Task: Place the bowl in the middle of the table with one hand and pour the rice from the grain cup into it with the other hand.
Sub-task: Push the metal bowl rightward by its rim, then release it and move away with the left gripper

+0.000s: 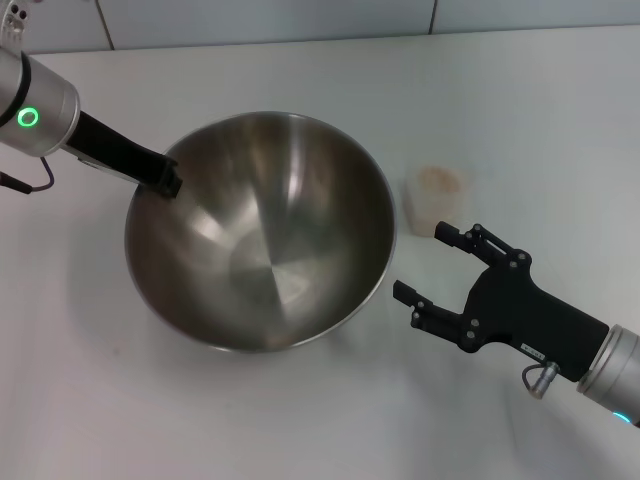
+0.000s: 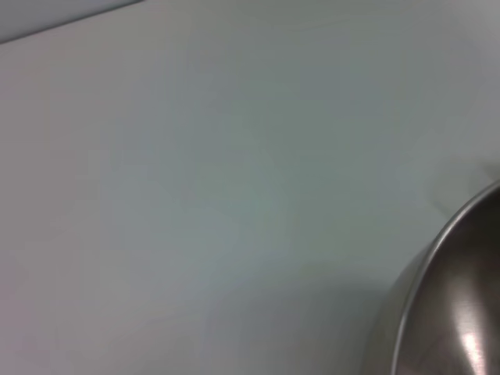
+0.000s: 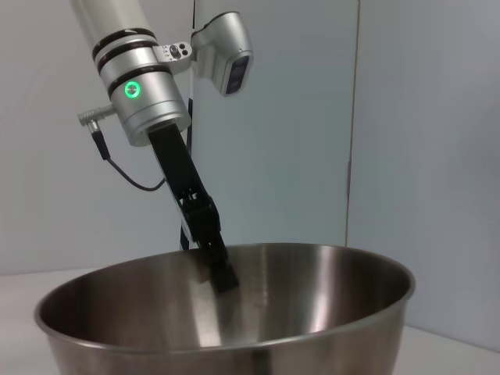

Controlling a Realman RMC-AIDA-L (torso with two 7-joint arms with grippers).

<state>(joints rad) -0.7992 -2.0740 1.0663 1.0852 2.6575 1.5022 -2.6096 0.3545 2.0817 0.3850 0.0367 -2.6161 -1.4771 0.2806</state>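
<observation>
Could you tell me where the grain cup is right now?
In the head view, the grain cup stands upright on the table, just right of the bowl and just beyond the open right gripper.

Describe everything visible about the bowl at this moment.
The bowl is a large, deep, round stainless-steel one with a shiny inside, holding no rice. It sits tilted near the middle of the table. The left gripper is at its far-left rim. The grain cup stands apart at its right.
</observation>
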